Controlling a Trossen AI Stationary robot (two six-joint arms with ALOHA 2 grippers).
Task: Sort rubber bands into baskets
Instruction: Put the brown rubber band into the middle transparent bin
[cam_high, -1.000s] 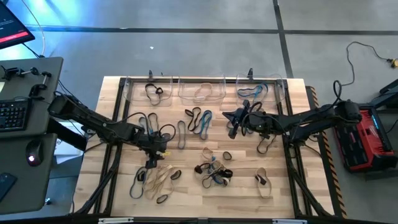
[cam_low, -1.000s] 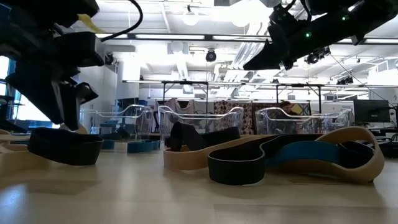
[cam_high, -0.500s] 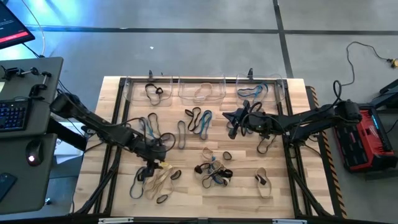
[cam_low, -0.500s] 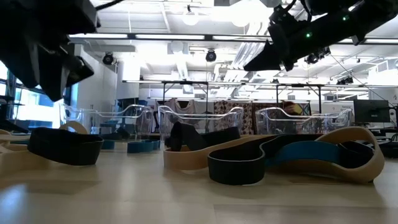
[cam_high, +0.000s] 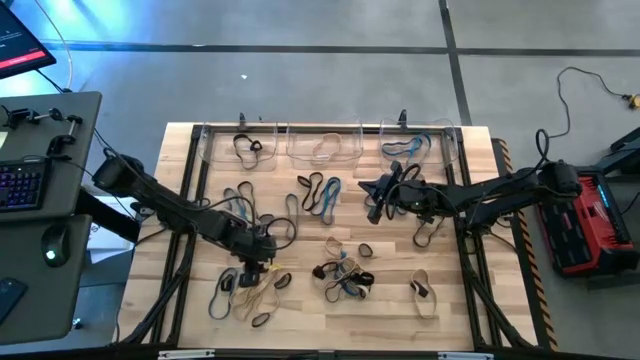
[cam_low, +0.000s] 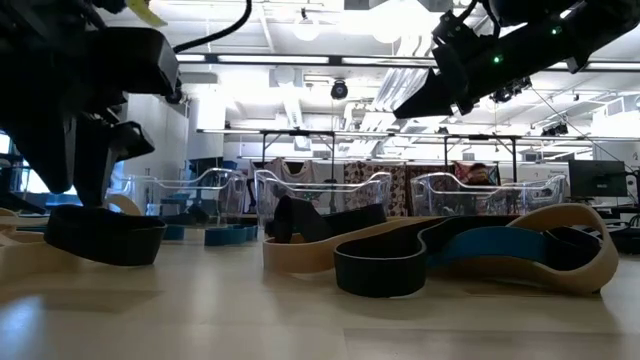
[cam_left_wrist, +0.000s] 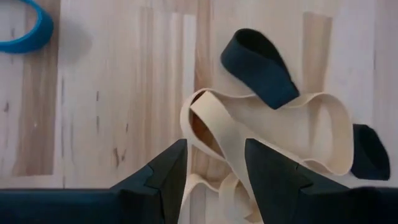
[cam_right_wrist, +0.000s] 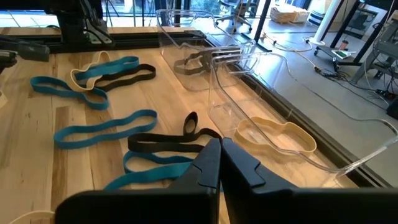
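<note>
Three clear baskets (cam_high: 240, 146) (cam_high: 325, 146) (cam_high: 415, 146) stand along the far edge, holding black, tan and blue rubber bands, one colour in each. My left gripper (cam_high: 255, 264) hangs open over a near-left heap of tan bands (cam_high: 252, 292). In the left wrist view its fingers (cam_left_wrist: 214, 149) stand on either side of a tan band (cam_left_wrist: 267, 124), just above it, with a black loop (cam_left_wrist: 258, 65) beyond. In the low view the left gripper (cam_low: 85, 195) hovers above a black band (cam_low: 100, 235). My right gripper (cam_high: 373, 206) (cam_right_wrist: 219, 149) waits shut above the table's right middle, holding nothing.
Loose bands lie across the table: blue and black ones (cam_high: 320, 195) in the middle, a mixed clump (cam_high: 345, 275) near the front, a tan one (cam_high: 422, 292) at the near right. A desk with a keyboard (cam_high: 20, 185) adjoins the left side.
My left gripper has moved slightly toward the table's near edge, staying over the tan heap. It has stayed open.
</note>
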